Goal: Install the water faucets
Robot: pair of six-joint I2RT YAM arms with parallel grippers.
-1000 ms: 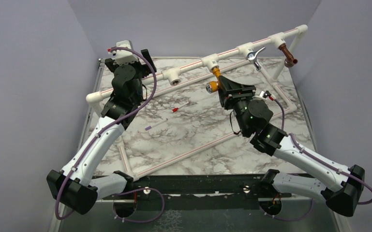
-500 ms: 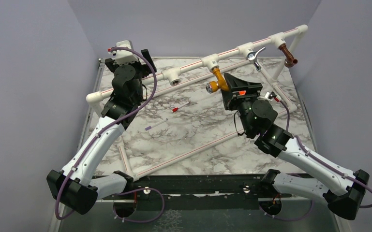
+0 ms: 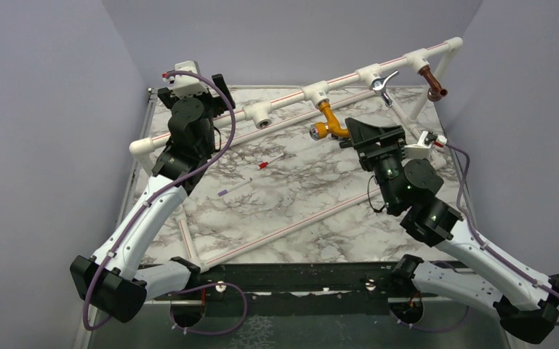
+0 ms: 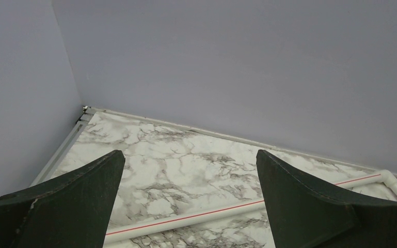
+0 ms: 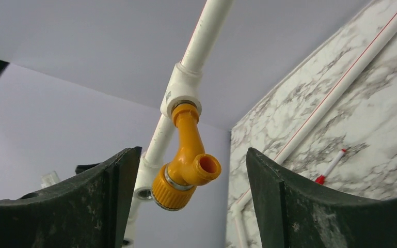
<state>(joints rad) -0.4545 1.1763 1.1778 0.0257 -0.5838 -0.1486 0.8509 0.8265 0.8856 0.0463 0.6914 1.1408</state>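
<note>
Under the raised white pipe [image 3: 345, 78], about midway along it, the yellow faucet [image 3: 327, 118] is hanging, its body running down from the pipe and bending rightward. Just beside it, the right gripper [image 3: 355, 131] is hovering with jaws spread, holding nothing. The faucet is just ahead of them, untouched. Off by the pipe's left end, the left gripper [image 4: 191, 157] is gaping empty, much farther from the faucet.
</note>
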